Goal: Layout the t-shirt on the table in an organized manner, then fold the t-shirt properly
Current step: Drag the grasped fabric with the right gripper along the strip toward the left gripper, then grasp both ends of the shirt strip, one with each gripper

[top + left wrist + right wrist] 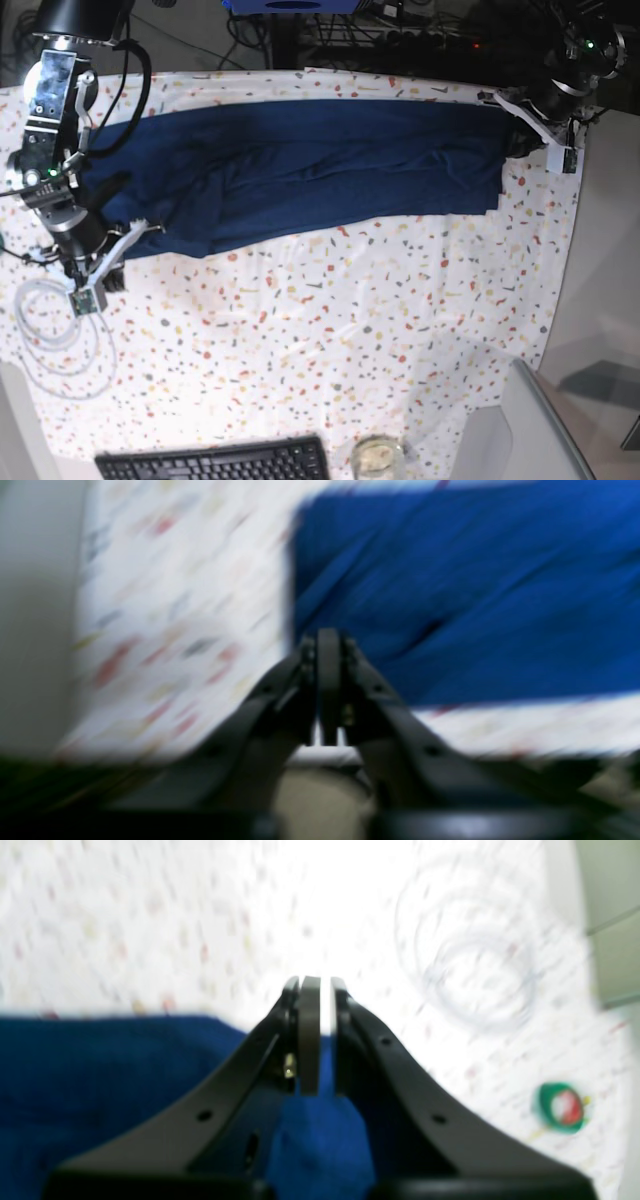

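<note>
From my seat I see a keyboard (215,462), black, at the near edge of the base view, cut off by the frame. Just right of it sits a small round clear dish (377,456) with something pale inside; I cannot tell what. A loose coil of clear tubing (55,335) lies at the left; the right wrist view shows it (475,975) too, blurred. That view also catches a small green ring with red in it (561,1106), too blurred to name. Dark cables (330,25) tangle along the far side, and a grey panel (520,430) stands at the near right corner.
</note>
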Available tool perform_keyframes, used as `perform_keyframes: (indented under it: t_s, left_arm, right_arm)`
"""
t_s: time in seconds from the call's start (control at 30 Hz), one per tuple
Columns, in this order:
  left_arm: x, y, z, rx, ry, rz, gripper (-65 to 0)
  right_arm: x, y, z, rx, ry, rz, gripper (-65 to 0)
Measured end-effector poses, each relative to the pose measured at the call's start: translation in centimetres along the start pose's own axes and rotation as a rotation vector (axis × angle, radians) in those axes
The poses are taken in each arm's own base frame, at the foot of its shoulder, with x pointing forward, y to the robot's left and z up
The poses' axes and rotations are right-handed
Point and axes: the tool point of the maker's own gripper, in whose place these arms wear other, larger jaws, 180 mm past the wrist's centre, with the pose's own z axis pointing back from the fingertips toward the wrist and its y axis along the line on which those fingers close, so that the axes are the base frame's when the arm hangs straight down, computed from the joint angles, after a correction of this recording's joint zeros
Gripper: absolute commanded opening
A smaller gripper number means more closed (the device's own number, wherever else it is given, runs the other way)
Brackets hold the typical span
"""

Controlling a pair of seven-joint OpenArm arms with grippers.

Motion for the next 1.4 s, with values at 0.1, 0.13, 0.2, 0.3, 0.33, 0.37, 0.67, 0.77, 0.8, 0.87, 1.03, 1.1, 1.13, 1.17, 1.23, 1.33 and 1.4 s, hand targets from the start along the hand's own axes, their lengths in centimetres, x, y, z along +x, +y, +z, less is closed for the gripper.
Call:
perform_keyframes:
  t_s: [0.1,0.13,0.2,0.3,0.33,0.37,0.67,0.77,0.8,0.87,1.03,1.1,1.13,1.17,1.23,1.33,1.4]
  left_arm:
    - [0.5,-1.1,-0.7,-0.032,-0.007,0.001,-58.9]
    - [0.8,-1.5,-1.1,-0.041,-0.009,-0.009,-59.1]
    - [1.7,-2.6,-1.9,-0.061,-0.019,-0.044,-63.2]
    - [1.5,-2.6,-2.4,-0.046,-0.008,-0.081,-65.0]
    - [0.4,-2.1,-2.6,-0.033,0.029,-0.083,-65.0]
    - [-0.9,-1.6,-2.8,-0.022,0.073,-0.076,-65.0]
    - [-3.1,0.6,-4.3,0.013,0.081,0.033,-65.0]
    - [-3.6,0.8,-4.1,0.020,0.093,0.039,-65.0]
    - [-3.6,0.8,-4.1,0.021,0.093,0.040,-65.0]
    - [-3.5,0.9,-4.1,0.019,0.089,0.041,-65.0]
    - [-4.3,0.9,-3.7,0.020,0.108,0.040,-65.0]
    - [-4.4,0.9,-3.8,0.020,0.110,0.042,-65.0]
    - [-4.4,0.9,-3.8,0.020,0.110,0.042,-65.0]
    - [-4.3,0.9,-3.8,0.019,0.109,0.042,-65.0]
    - [-4.3,0.9,-3.8,0.019,0.107,0.041,-65.0]
    - [-4.3,0.9,-3.8,0.019,0.107,0.042,-65.0]
    - [-4.3,0.9,-3.8,0.019,0.107,0.041,-65.0]
  right_arm:
    - [-4.6,-0.9,-1.5,0.028,0.125,0.011,-65.0]
    - [-6.0,-1.7,-1.7,0.017,0.173,0.008,-64.8]
    - [-7.7,-3.9,-1.6,-0.017,0.218,-0.009,-64.7]
    - [-7.4,-8.6,-0.5,-0.133,0.183,-0.099,-62.7]
    - [-7.2,-10.0,-0.1,-0.168,0.176,-0.115,-59.1]
    - [-7.0,-11.1,0.1,-0.191,0.170,-0.124,-54.5]
    - [-6.1,-8.7,-4.0,-0.015,0.183,-0.164,-37.5]
    - [-6.8,-8.7,-5.0,0.002,0.214,-0.195,-41.1]
    - [-7.0,-8.5,-5.3,0.007,0.225,-0.204,-40.8]
    - [-7.3,-8.1,-5.9,0.022,0.238,-0.224,-37.5]
    - [-8.2,-8.6,-6.1,0.028,0.267,-0.230,-32.0]
    - [-8.9,-8.8,-6.0,0.027,0.285,-0.233,-33.3]
    - [-9.3,-8.6,-6.0,0.031,0.295,-0.237,-33.9]
    - [-9.7,-8.4,-6.1,0.037,0.305,-0.242,-34.2]
    - [-10.1,-7.7,-6.2,0.051,0.316,-0.254,-34.5]
    - [-10.2,-7.4,-6.3,0.057,0.318,-0.256,-42.9]
    - [-10.1,-7.6,-6.3,0.053,0.316,-0.254,-57.3]
